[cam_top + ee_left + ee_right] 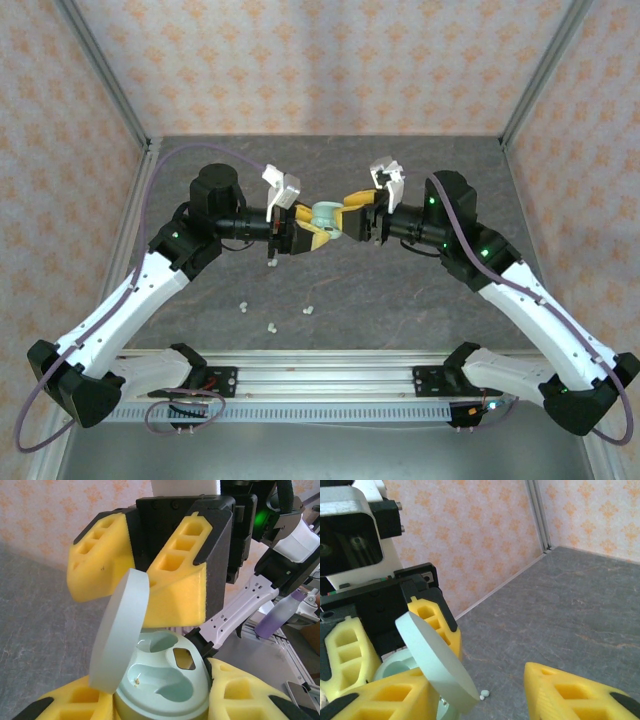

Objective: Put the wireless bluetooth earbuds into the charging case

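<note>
The left arm [130, 300] and right arm [530, 295] bent inward from their bases, elbows raised, forearms level, wrists pointing at each other. The left tool [314, 228] was clamped tight on the case [165, 680]. The right tool [351, 213] faced it, its yellow fingers [570, 692] standing apart

readable text: none | labels, brands: none legible | numbers, signs: none legible
</note>
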Controlling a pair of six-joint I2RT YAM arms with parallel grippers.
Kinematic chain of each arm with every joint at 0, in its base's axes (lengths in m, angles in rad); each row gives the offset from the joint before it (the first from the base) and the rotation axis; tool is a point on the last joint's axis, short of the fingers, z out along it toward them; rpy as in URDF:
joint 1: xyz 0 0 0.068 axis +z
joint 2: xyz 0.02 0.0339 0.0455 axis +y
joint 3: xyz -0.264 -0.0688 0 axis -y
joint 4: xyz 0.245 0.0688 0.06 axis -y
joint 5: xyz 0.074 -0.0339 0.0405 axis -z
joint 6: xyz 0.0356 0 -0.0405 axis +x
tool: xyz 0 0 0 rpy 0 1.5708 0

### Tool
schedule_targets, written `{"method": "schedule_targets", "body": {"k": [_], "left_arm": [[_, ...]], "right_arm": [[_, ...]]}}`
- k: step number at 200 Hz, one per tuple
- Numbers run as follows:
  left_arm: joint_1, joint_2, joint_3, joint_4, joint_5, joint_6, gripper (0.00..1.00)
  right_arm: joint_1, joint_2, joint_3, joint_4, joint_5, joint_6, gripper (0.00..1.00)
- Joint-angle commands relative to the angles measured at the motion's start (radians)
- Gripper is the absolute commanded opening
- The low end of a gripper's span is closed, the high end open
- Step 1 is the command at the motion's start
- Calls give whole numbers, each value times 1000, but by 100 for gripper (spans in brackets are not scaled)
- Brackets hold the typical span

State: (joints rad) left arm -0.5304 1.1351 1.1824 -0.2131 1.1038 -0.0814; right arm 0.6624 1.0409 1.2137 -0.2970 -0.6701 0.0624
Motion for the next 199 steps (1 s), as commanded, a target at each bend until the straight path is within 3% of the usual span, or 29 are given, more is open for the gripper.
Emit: {"method": "schedule_targets", "body": {"k": [1,45,90,95,100,106,155,172,199], "left_arm": [[-9,3,22,19,40,-5,0],[-10,8,36,-15,29,16,0],[-10,-11,27,-25,-26,29,0],[-9,-14,24,-27,-34,32,6],[-9,-17,22,-29,-47,34,22],[-10,-23,15,-25,-62,31,32],[-9,-94,-75,38,-183,-14,81],[-6,-134,-100,37,-223,-12,87],[0,-188,-145,91,-235,-24,89]], "right_arm": [[3,5,-5,125,-67,14,41],[3,36,33,86,-140,-19,12],[3,11,34,88,-100,-64,5],[3,8,36,88,-97,-68,4],[3,5,39,85,-91,-72,2],[4,4,45,79,-84,-78,0],[9,-8,63,35,-62,-171,0],[9,-10,60,13,-59,-205,0],[13,-15,58,-20,-42,-250,1]]}}
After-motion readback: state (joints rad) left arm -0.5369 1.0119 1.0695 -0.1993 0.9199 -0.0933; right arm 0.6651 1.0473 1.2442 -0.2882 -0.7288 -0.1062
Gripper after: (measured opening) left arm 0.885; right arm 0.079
